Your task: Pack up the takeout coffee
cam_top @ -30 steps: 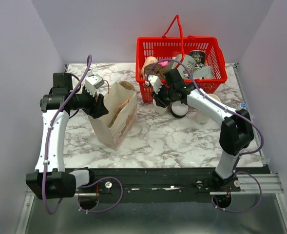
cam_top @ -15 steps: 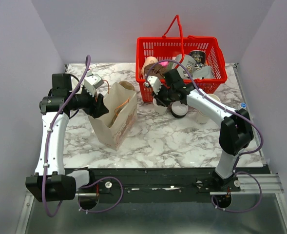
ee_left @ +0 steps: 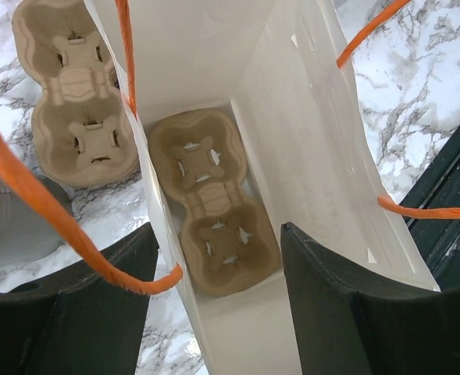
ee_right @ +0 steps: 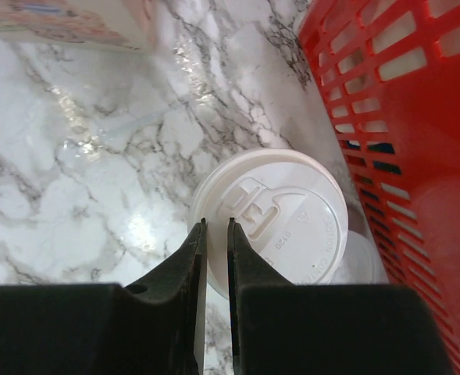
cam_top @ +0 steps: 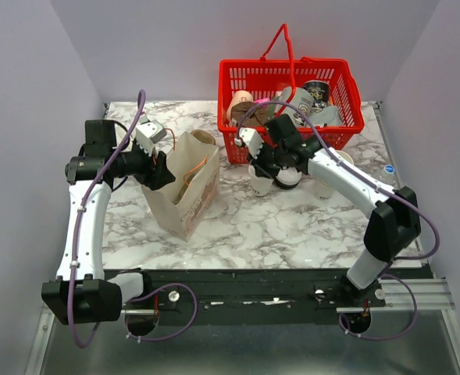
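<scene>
Right pincer (ee_right: 215,226) has closed since a sec ago, now nipping the lid rim of the takeout coffee (ee_right: 280,219), beside the red basket (ee_right: 417,117); we can't tell if it's off the worktop (ee_right: 73,156). Left pincer (ee_left: 218,234) gapes wide astride the bag (ee_left: 308,156) wall, holding nothing. We reckon letting go of the cup comes next.

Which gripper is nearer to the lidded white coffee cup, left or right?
Right. The right gripper is closed on the lid rim of the takeout coffee; the left gripper is far off, open over the brown paper bag.
</scene>
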